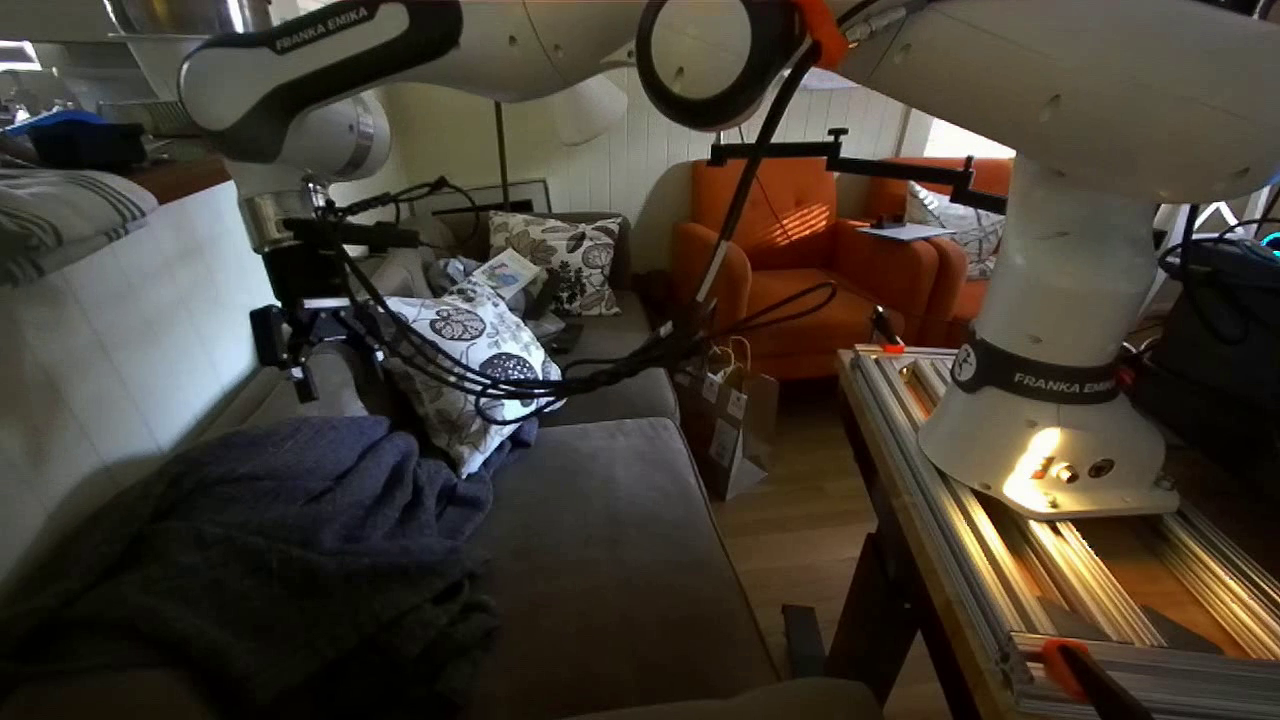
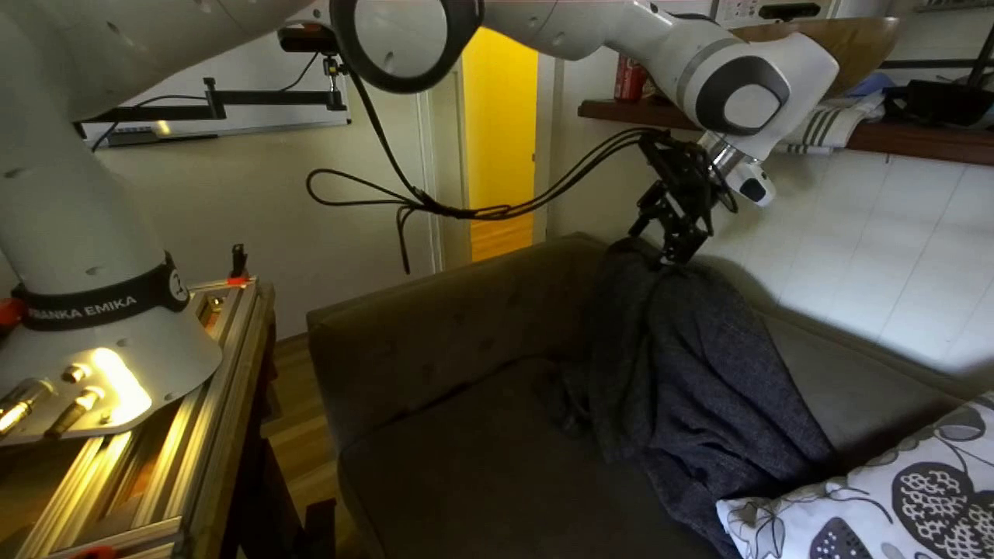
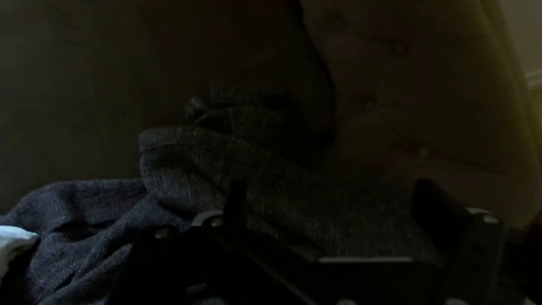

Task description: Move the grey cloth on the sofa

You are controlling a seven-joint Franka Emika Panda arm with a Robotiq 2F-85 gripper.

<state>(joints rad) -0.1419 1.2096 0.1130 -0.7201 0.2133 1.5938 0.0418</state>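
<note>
I had gripper (image 3: 330,184), jaws spread apart, at upper end of grey cloth (image 2: 699,365); contact unclear; it lay draped from sofa (image 2: 435,334) corner onto seat (image 2: 481,489); judged it soft, limp, bulky, hardly slippery; pinching near top seemed best.

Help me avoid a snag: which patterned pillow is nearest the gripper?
The pillow that overlaps the cloth in both exterior views. Another pillow sits farther along the sofa; a third is on an orange chair, both farther from the gripper.
</note>
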